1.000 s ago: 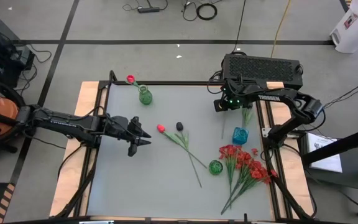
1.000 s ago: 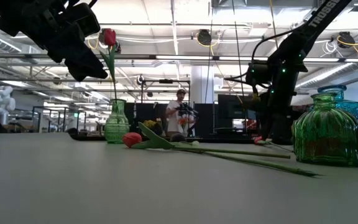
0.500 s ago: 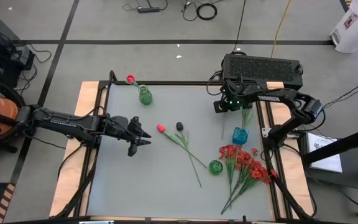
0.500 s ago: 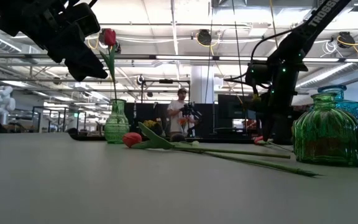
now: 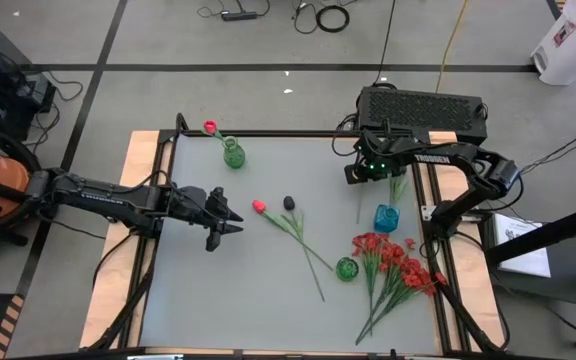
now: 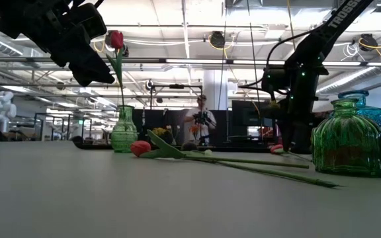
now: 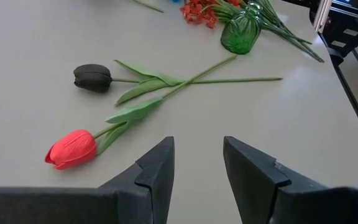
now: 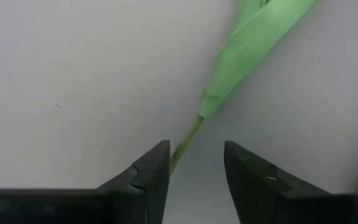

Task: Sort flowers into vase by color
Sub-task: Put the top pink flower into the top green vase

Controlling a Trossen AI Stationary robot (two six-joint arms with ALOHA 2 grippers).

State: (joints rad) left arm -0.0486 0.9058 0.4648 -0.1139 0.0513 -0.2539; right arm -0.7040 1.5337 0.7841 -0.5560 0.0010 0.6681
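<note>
Just below the right claw (image 8: pixel 194 163), spread and empty, a green stem (image 8: pixel 185 143) lies on the desk (image 5: pixel 218 290): pickup step. Next, lower and pinch it. Left claw (image 7: pixel 196 163) spread, waits near the red tulip (image 7: pixel 71 149).

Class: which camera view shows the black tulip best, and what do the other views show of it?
The left wrist view: the black tulip lies whole, bud, leaves and stem plain. The high view shows a small dark bud. In the low view I cannot tell it apart; the right wrist view misses it.
</note>
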